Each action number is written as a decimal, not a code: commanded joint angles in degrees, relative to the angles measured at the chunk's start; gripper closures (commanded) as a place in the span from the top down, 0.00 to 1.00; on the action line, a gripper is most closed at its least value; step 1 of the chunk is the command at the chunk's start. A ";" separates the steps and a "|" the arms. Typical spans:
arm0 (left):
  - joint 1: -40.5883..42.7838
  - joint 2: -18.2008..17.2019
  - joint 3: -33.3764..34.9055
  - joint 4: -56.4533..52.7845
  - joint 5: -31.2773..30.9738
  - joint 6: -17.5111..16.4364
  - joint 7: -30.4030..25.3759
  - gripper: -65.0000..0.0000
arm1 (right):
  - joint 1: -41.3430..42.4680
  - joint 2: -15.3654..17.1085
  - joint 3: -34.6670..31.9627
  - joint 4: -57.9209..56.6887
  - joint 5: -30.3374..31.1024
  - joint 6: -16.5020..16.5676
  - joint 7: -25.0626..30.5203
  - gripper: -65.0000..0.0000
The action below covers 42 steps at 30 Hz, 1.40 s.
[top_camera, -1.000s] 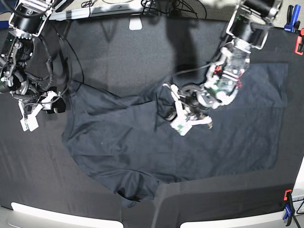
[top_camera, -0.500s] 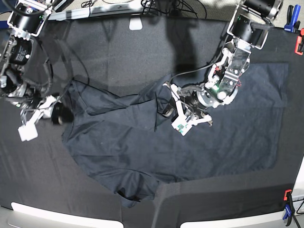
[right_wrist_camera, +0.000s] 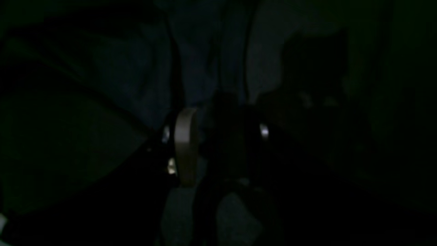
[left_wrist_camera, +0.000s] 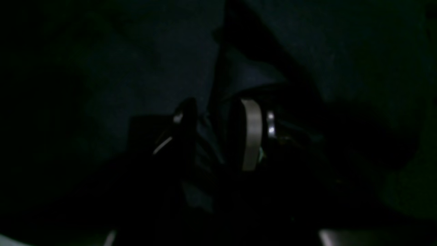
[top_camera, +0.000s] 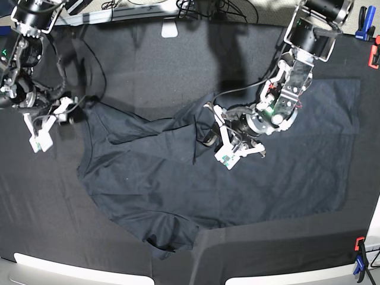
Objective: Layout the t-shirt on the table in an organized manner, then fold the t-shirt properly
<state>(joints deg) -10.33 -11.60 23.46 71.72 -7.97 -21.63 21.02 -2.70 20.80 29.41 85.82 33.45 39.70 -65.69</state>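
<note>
The dark slate-blue t-shirt (top_camera: 178, 178) lies spread and creased on the table (top_camera: 148, 59), with a raised fold near its middle and a bunched corner at the front. My left gripper (top_camera: 209, 135) sits low over that middle fold. In the left wrist view its fingers (left_wrist_camera: 251, 133) stand apart, open, with a ridge of t-shirt (left_wrist_camera: 245, 75) between them. My right gripper (top_camera: 75, 115) is at the shirt's far-left corner. In the right wrist view its fingers (right_wrist_camera: 186, 147) are also apart, open, with dark cloth (right_wrist_camera: 205, 68) running down between them. Both wrist views are very dark.
Blue and red clamps (top_camera: 363, 24) grip the far right table edge, and another clamp (top_camera: 360, 255) sits at the near right. Cables (top_camera: 89, 71) trail from the right arm across the far left. A pale tab (top_camera: 170, 29) lies at the far edge.
My left gripper's jaws have opened over the middle fold. My right arm has swung toward the far left, and the shirt's left corner has stayed where it was.
</note>
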 commanded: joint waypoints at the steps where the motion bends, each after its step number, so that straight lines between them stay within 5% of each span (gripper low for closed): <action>1: -1.11 0.09 -0.24 1.01 -0.46 -0.20 -1.27 0.29 | 0.79 0.94 0.37 -0.44 1.05 0.30 0.92 0.33; 15: -1.11 0.11 -0.24 1.01 -0.48 -0.20 -1.29 0.29 | 0.79 -1.97 0.37 -6.62 6.10 0.30 1.38 0.32; 20: -1.11 0.09 -0.24 1.01 -0.46 -0.20 -1.29 0.29 | 0.74 -3.17 0.37 -6.62 5.51 0.30 5.01 0.06; 22: -1.11 0.09 -0.24 1.01 -0.46 -0.20 -1.27 0.29 | 0.76 -2.82 0.37 -6.60 5.49 0.30 5.68 0.00; 34: -1.14 0.11 -0.22 1.01 -0.50 -0.20 -0.92 0.29 | 0.76 1.75 6.38 -6.60 -6.78 0.30 6.88 0.00; 42: -1.11 0.09 -0.24 1.01 -0.50 -0.20 -0.87 0.29 | 0.76 4.28 7.98 -6.60 -7.96 0.30 7.39 0.00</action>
<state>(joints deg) -10.33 -11.66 23.46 71.72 -7.94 -22.04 21.43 -2.68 23.59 36.95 78.46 25.50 40.05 -59.77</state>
